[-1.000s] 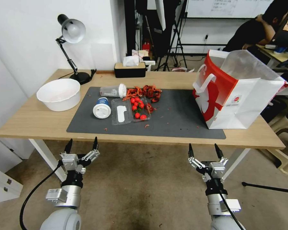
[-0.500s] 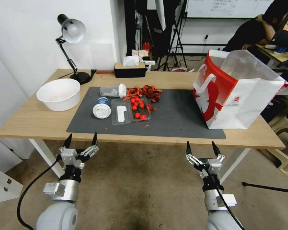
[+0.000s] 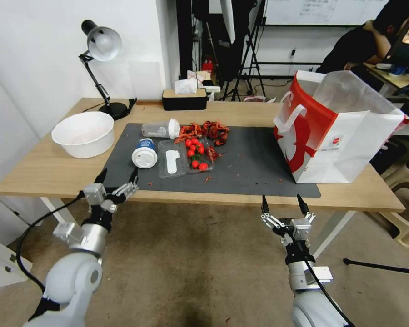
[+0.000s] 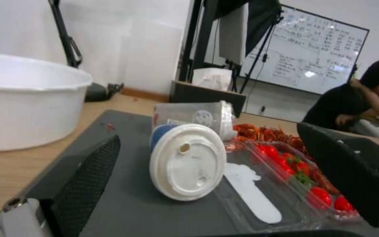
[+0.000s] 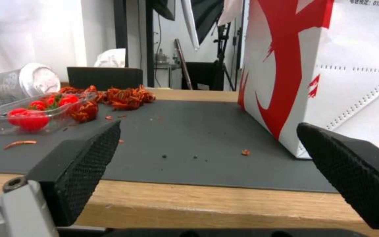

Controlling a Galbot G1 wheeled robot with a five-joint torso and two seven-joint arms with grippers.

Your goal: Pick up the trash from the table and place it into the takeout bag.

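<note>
Since nothing is picked up yet, I have both grippers spread wide and empty: the left gripper sits at the near edge of the table, its fingers lined up on the blue cup lying on its side with the white lid facing me, so that looks like my first grab. The right gripper waits lower, in front of the table edge, facing the bag, which stands open-topped at the right end of the mat to take drops. The clear cup, tray of what may be tomatoes, red shells and bowl all lie on the table
</note>
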